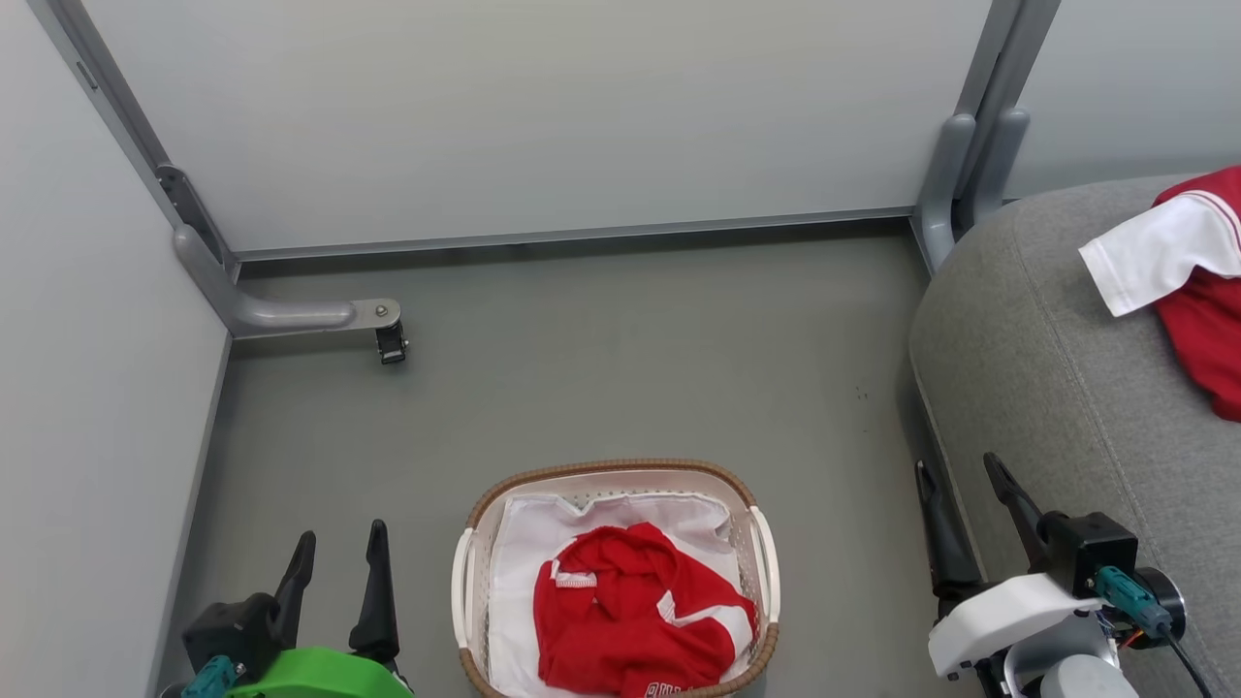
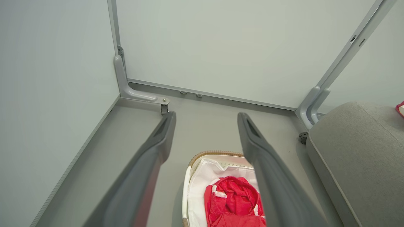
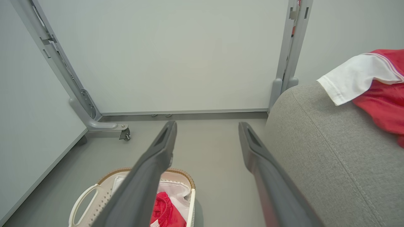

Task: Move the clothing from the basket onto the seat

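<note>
A crumpled red garment (image 1: pixel 635 606) with white trim lies in the white basket (image 1: pixel 465 582) with a brown woven rim, on the floor at the bottom centre. A second red garment (image 1: pixel 1207 320) with a white sleeve lies on the grey seat (image 1: pixel 1047 368) at the right. My left gripper (image 1: pixel 336 551) stands open to the left of the basket, nothing between its fingers. My right gripper (image 1: pixel 960 475) stands open between basket and seat, empty. The left wrist view shows the garment (image 2: pixel 233 201) in the basket (image 2: pixel 202 156); the right wrist view shows the basket (image 3: pixel 104 186) and the seat's garment (image 3: pixel 382 101).
Pale partition panels wall the space at the back and left. A grey panel foot with a caster (image 1: pixel 388 344) juts onto the floor at the back left; another post (image 1: pixel 955 174) stands by the seat's back corner. Grey floor (image 1: pixel 630 359) lies beyond the basket.
</note>
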`<state>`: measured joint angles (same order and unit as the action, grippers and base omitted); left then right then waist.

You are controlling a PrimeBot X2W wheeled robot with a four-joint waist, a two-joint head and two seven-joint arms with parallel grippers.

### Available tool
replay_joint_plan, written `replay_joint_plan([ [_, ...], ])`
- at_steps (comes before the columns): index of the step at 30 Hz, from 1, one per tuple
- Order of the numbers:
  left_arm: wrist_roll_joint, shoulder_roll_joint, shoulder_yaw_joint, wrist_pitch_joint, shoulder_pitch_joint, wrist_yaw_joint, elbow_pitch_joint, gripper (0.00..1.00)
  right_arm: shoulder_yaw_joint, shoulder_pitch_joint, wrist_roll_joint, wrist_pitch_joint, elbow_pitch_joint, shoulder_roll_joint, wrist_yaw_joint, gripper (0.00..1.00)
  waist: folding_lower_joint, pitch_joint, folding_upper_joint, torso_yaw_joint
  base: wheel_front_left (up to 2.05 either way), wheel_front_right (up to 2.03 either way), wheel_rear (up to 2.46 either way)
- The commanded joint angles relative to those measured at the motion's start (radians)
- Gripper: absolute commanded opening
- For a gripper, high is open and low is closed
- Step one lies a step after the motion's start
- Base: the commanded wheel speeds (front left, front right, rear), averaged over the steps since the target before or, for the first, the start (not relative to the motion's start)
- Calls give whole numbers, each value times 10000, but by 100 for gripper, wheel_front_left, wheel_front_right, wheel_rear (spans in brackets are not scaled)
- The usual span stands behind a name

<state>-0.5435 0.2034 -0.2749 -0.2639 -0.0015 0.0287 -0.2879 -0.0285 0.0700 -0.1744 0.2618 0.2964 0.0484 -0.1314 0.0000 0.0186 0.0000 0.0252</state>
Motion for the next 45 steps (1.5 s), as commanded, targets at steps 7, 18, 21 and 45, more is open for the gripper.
replay_joint_plan([
  [7, 444, 206, -317, 137, -879, -172, 32, 100, 205, 365, 90, 48, -313, 43, 14, 100, 0, 736, 0, -20, 0, 0, 0],
  [18, 1336, -9, -1137, 821, -4174, -528, -1132, 100, 1004, 1797, 427, 48, -1117, 38, 14, 100, 0, 3357, 0, -592, 0, 0, 0],
  [21, 1650, -188, -1539, 1066, -5246, -759, -1999, 100, 1092, 2468, 490, 48, -1414, 35, 14, 100, 0, 4370, 0, -909, 0, 0, 0],
  [45, 1746, -1040, -4137, 2391, -9069, -1603, -7239, 100, 618, 4724, -302, 48, -3672, 27, 14, 100, 0, 8885, 0, -2735, 0, 0, 0],
])
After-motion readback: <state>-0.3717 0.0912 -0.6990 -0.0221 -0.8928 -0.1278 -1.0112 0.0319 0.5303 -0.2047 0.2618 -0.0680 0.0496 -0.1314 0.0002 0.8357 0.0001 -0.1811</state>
